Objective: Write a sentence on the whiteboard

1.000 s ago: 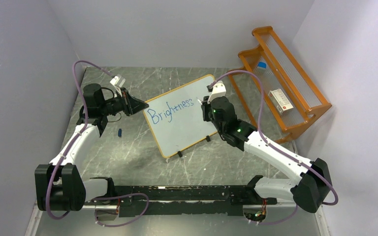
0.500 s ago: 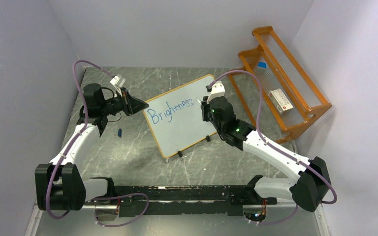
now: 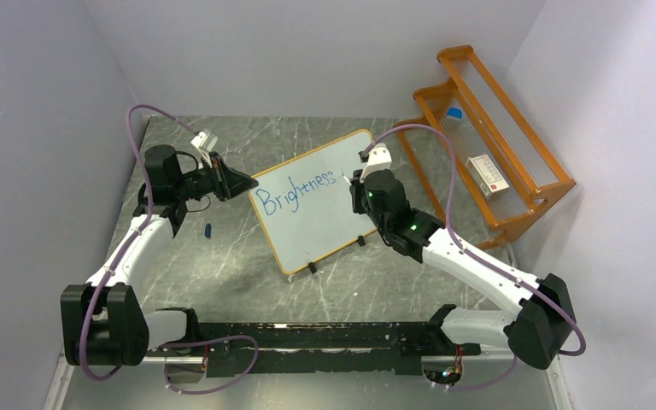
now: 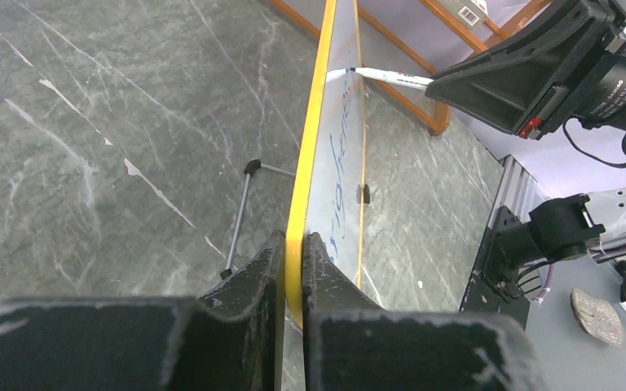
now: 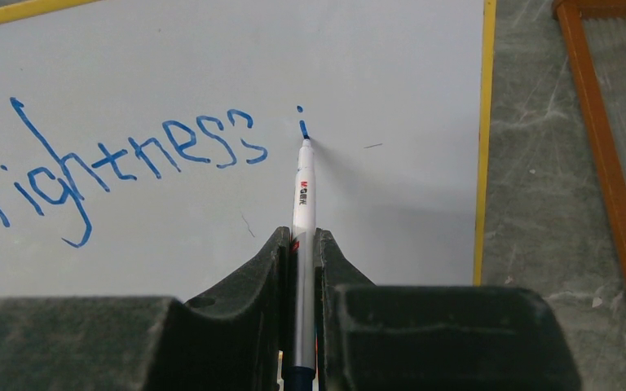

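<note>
The whiteboard [image 3: 316,218] with its orange frame stands tilted on the table's middle, on two black feet. Blue lettering [image 3: 295,190] on it reads "Brightness", with a fresh "i" [image 5: 301,122] after it. My left gripper [image 3: 243,182] is shut on the board's left edge [image 4: 297,236]. My right gripper [image 3: 354,181] is shut on a white marker [image 5: 302,195]. The marker's tip touches the board at the foot of the "i". The marker also shows in the left wrist view [image 4: 391,77].
A small blue marker cap [image 3: 208,230] lies on the table left of the board. An orange wooden rack [image 3: 491,145] stands at the back right, holding a small box [image 3: 486,174] and a blue-capped item [image 3: 454,114].
My right gripper has shifted slightly down the board with the marker. The left arm and the board have not moved.
</note>
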Tool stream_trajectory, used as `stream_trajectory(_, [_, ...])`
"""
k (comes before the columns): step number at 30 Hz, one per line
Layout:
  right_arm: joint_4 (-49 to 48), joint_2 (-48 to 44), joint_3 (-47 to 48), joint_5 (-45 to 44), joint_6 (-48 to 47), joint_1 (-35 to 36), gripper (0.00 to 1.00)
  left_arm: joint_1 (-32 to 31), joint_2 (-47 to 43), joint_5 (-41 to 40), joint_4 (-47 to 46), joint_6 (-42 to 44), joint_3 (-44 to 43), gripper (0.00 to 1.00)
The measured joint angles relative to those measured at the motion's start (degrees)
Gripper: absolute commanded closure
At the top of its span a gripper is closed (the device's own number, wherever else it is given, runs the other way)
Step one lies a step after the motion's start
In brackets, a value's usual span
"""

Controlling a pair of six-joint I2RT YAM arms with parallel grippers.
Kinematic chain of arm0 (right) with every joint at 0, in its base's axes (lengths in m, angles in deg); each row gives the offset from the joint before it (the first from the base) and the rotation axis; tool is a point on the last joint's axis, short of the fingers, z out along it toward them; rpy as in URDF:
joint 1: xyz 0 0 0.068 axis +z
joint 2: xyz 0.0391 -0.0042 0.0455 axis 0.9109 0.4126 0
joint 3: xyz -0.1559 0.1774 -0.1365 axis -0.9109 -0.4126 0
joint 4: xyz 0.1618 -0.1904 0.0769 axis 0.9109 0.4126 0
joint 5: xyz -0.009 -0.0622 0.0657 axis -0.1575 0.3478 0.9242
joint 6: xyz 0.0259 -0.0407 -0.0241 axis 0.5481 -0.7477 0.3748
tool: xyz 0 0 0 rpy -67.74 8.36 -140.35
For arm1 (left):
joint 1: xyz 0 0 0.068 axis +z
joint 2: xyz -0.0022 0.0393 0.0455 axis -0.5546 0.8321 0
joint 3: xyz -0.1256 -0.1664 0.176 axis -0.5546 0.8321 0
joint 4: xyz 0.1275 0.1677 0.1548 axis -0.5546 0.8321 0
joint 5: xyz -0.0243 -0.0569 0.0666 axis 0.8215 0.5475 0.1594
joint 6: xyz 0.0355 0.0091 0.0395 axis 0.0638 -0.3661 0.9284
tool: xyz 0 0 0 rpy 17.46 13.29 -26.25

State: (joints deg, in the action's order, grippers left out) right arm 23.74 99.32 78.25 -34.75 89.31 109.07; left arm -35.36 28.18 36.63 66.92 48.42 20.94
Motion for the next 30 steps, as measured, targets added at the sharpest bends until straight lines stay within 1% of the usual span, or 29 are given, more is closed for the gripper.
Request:
stream_trajectory(18, [2.38,-1.38,-0.55,0.20,0.48,0.00,1.00,0.00,0.00,0.02,0.04,0.02,0.00,0.95])
stream_trajectory(30, [0.59,-2.51,-0.63,-0.68,0.28,-0.22,1.00,0.00,0.00,0.04,0.04,0.02,-0.02,0.95])
